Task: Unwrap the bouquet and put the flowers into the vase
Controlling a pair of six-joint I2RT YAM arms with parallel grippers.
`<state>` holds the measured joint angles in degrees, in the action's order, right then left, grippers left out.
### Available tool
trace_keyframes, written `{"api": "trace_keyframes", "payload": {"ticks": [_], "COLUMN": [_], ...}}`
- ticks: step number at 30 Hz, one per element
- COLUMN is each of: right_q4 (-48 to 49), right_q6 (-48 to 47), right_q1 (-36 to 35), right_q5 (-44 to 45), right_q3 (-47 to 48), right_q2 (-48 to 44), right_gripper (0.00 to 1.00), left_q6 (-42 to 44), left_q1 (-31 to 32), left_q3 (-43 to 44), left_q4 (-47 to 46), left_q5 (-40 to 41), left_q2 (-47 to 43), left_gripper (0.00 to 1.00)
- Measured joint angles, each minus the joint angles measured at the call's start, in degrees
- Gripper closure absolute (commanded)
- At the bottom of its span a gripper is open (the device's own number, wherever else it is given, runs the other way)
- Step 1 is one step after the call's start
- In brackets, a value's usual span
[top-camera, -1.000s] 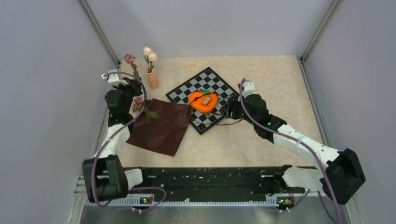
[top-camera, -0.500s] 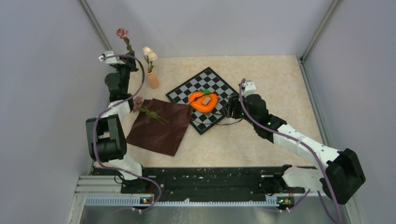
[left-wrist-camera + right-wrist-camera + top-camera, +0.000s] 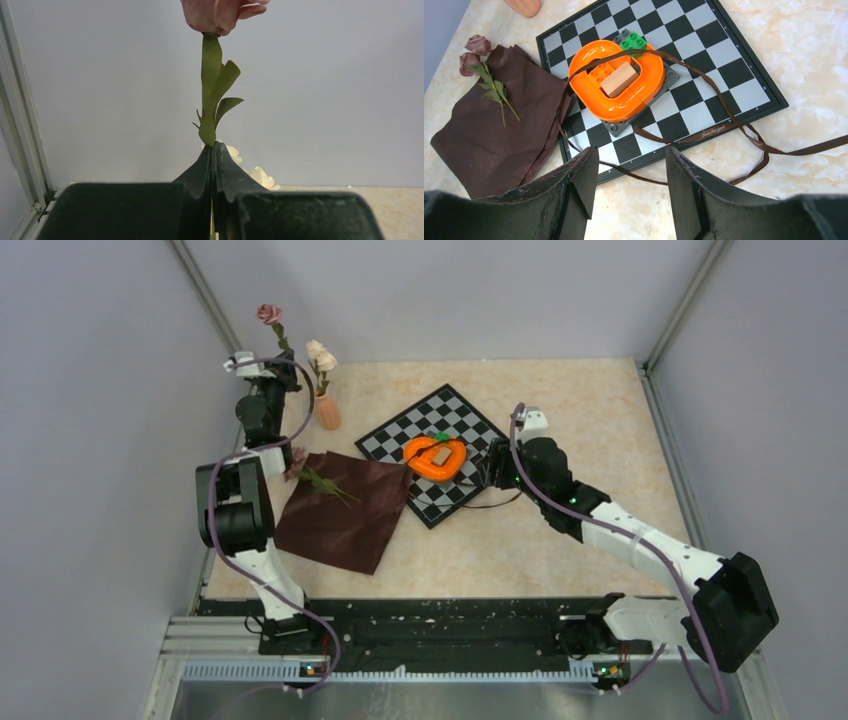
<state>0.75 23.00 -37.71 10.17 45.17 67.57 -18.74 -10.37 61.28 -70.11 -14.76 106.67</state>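
Top view: the left claw [image 3: 281, 366] clamps a dusty pink rose [image 3: 267, 313] by its thin green stem, held head-up left of the small terracotta vase [image 3: 327, 412], which holds cream roses [image 3: 320, 354].

Left wrist view: the fingers are pressed together on the stem, its long axis vertical.

Right wrist view: the right claw [image 3: 629, 160] stands apart and empty above the black-and-white chessboard [image 3: 734, 85]. Two mauve roses [image 3: 478, 45] lie on the flat maroon cloth [image 3: 489, 135], heads far-left.
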Motion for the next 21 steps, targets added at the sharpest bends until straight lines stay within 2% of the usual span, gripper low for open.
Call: {"api": "trace_keyframes", "payload": {"ticks": [21], "right_q4": [0.07], "right_q6": [-0.04], "right_q1": [0.0], "right_q5": [0.15], "right_q3": [0.81], "right_q2": [2.71], "right_gripper": [0.46], "left_q6": [1.84], "left_q1": [1.68], "left_q3": [5.77], "left_q4": [-0.92], "left_q5": [-1.03], "left_q2": [7.39], "left_gripper": [1.0]}}
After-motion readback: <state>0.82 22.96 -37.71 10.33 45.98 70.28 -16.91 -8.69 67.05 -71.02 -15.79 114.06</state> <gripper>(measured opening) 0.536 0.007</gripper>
